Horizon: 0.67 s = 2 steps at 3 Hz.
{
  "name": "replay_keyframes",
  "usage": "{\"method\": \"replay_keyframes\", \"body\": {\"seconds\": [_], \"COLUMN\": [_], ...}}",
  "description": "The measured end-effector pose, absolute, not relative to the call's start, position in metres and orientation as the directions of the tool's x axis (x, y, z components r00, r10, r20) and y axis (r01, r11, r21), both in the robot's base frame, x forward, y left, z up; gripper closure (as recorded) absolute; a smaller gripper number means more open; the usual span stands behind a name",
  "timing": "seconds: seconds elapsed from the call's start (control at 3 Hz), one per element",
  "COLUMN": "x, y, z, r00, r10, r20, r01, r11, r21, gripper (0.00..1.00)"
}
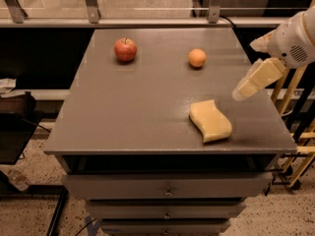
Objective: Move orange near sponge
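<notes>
The orange (197, 58) is a small round fruit sitting on the far right part of the grey table (138, 107). The sponge (210, 121) is a pale yellow wavy-sided block lying flat near the table's front right. The two are well apart. My gripper (244, 89) hangs at the end of the pale arm over the table's right edge. It is to the right of the sponge and nearer than the orange, and touches neither.
A red apple (125, 49) with a stem sits at the far left of the table. Drawers (167, 191) lie under the tabletop. A railing (147, 21) runs behind the table. Wooden frames (295, 132) stand at the right.
</notes>
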<state>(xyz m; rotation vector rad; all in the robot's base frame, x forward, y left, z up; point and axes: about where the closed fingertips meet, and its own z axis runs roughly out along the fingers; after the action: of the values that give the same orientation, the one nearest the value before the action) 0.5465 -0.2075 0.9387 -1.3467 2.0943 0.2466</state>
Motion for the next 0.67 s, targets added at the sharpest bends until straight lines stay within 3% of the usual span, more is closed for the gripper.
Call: {"method": "replay_keyframes", "body": {"seconds": [0.33, 0.67], "x": [0.595, 0.606], "y": [-0.2, -0.2], "z": [0.918, 0.917], "r00": [-0.281, -0.276], "r10": [-0.687, -0.676], "r20": [-0.67, -0.683], "r01": [-0.84, -0.827], "r11": [0.514, 0.53], "r21": [-0.174, -0.19], "gripper": [0.0, 0.0]}}
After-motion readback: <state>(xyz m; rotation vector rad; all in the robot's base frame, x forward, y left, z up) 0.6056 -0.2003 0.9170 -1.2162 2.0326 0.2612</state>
